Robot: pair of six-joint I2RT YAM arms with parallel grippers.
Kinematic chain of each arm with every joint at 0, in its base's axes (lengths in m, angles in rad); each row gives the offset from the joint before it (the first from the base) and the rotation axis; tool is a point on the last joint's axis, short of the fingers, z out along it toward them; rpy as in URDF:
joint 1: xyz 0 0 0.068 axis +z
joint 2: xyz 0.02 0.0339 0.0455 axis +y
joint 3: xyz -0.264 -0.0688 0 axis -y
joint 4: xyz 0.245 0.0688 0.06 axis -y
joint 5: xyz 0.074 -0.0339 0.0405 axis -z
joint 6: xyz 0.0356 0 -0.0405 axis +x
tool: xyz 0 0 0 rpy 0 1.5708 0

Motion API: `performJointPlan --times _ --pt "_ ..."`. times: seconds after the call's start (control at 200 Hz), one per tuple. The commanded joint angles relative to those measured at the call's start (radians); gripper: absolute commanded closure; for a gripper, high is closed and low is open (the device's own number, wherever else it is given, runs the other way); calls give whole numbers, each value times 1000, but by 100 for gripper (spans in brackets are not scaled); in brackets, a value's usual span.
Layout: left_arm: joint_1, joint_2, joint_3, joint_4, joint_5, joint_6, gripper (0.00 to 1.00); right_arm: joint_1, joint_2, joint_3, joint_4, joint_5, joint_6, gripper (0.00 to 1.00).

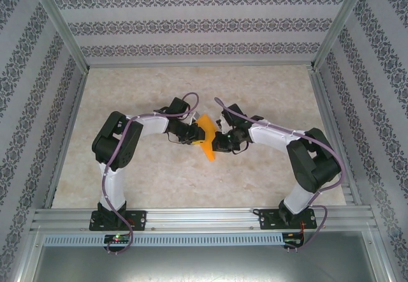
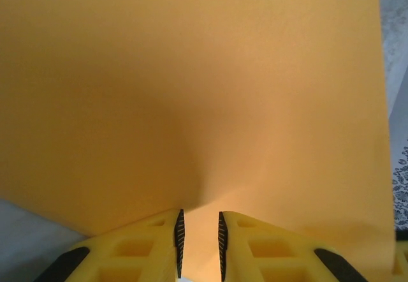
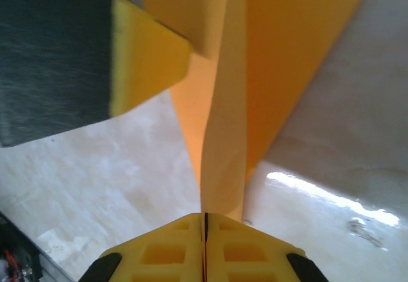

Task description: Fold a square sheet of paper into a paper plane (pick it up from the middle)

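The orange sheet of paper [image 1: 205, 138] hangs in the air above the table's middle, between both arms, folded and narrowing to a point at its lower end. My right gripper [image 1: 220, 141] is shut on a folded edge of the paper [image 3: 223, 135], its jaws pressed together [image 3: 205, 215]. In the left wrist view the paper [image 2: 191, 90] fills nearly the whole frame and bulges toward my left gripper [image 2: 199, 213], whose jaws stand a narrow gap apart with paper in the gap. One finger [image 3: 146, 59] of the left gripper [image 1: 193, 135] lies against the paper's left side.
The marbled beige table [image 1: 191, 97] is walled by patterned panels on three sides, with aluminium rails [image 1: 204, 217] along the near edge by the arm bases. Both arms' elbows stick out to the sides at mid table.
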Motion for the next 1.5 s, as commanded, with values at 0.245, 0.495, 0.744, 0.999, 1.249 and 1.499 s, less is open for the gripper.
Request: performJointPlan --times 0.245,0.495,0.744,0.999,1.249,1.499 --pt "-8 26 27 -54 -7 53 76 10 69 41 60 -75 35 93" --pt "-6 24 30 -68 -8 64 76 -18 59 14 140 -117 82 93" --pt "-3 22 30 -65 -6 61 76 -26 86 1 167 -129 101 92" --pt "-2 20 35 -68 -5 63 77 -26 115 20 131 -116 81 92" --pt "-2 24 34 -67 -4 64 76 -20 135 45 95 -95 60 91" --pt "-1 33 38 -67 6 65 77 -24 139 31 135 -91 90 91"
